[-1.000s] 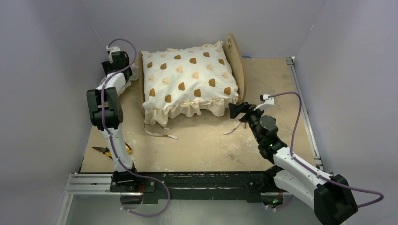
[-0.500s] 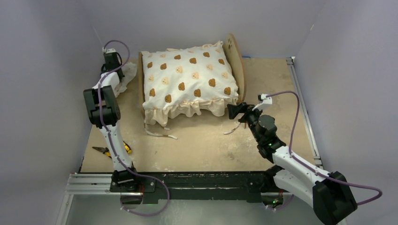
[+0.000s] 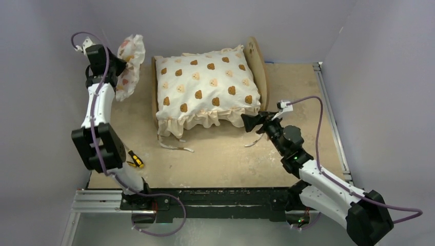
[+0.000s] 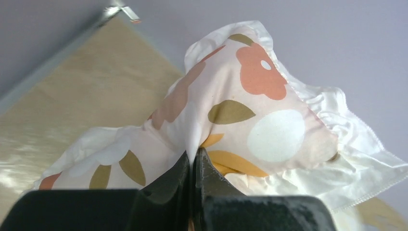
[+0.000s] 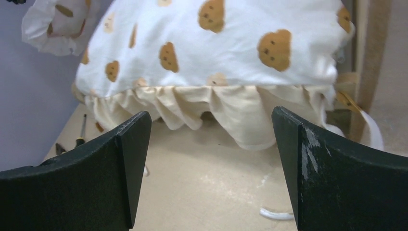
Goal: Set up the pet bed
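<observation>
1. There is one pet bed [image 3: 255, 53], a light-wood frame on the far half of the worktop [image 3: 220, 164]. Its round headboard is at the right end, and the right wrist view [image 5: 370, 53] shows the same wood.
2. One cream bear-print cushion [image 3: 205, 84] [image 5: 231, 53] lies on top of the frame and hides its base. The cushion's ruffle hangs over the near side.
3. White ties [image 3: 177, 147] trail from the cushion onto the worktop at two spots along that near side.
4. One floral ruffled pillow [image 3: 129, 59] [image 4: 250, 110] hangs in the air above the far left corner, clear of the worktop.
5. Two yellow-handled hand tools lie near the left edge, partly hidden behind the left arm.
6. There are two grippers. The left gripper [image 3: 116, 65] [image 4: 194, 161] is closed tight on a fold of the pillow's fabric. The right gripper [image 3: 245, 122] [image 5: 210, 118] has its jaws spread wide and grips nothing. It hovers at the cushion's near right corner, facing the ruffle.
7. A second ago the left gripper was down at the bed's left end with the pillow on the worktop. It has since clamped the pillow and lifted it up.
8. The right gripper has edged slightly closer to the cushion. The bed and cushion have not shifted.
</observation>
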`<state>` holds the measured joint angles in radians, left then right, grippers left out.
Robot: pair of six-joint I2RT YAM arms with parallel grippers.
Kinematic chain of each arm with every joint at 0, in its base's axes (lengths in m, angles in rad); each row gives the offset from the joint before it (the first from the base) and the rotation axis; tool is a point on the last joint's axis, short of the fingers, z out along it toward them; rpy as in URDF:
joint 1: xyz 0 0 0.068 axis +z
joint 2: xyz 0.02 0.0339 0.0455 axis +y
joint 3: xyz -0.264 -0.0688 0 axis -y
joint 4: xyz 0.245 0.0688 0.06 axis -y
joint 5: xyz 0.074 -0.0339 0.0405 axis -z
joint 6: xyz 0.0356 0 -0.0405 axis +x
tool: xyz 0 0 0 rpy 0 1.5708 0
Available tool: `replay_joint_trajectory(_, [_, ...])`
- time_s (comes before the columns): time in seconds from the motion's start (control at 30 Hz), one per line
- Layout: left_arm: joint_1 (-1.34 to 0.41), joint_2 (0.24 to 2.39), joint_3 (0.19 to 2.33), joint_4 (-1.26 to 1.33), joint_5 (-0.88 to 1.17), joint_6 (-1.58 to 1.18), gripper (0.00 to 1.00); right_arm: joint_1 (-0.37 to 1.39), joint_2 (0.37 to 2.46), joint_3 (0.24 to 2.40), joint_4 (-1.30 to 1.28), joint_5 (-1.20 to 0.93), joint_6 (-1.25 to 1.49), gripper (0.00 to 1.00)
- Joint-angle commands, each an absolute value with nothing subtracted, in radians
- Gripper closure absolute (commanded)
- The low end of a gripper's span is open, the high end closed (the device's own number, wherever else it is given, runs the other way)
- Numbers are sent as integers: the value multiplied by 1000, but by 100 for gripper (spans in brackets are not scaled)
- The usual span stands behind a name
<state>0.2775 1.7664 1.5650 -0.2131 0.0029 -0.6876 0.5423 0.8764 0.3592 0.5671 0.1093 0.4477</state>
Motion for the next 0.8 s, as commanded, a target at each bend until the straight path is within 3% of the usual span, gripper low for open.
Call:
replay_joint_trajectory(0.0, [215,1537,1446,-78,155,-951,100,629,883,473,596,106,386,3])
replay_joint_trajectory(0.33, [-49,1171,1098,48,4,-1314,100,904,1088,673,764,206,229,1])
replay_joint_trajectory(0.57, [-203,1109,1018,72,-58,-1433,100,1081,1274,810,908,249,57,1])
replay_joint_trajectory(0.77, [-288,1091,989,91,-99,-1475,100,1117,1419,947,956,332,13,1])
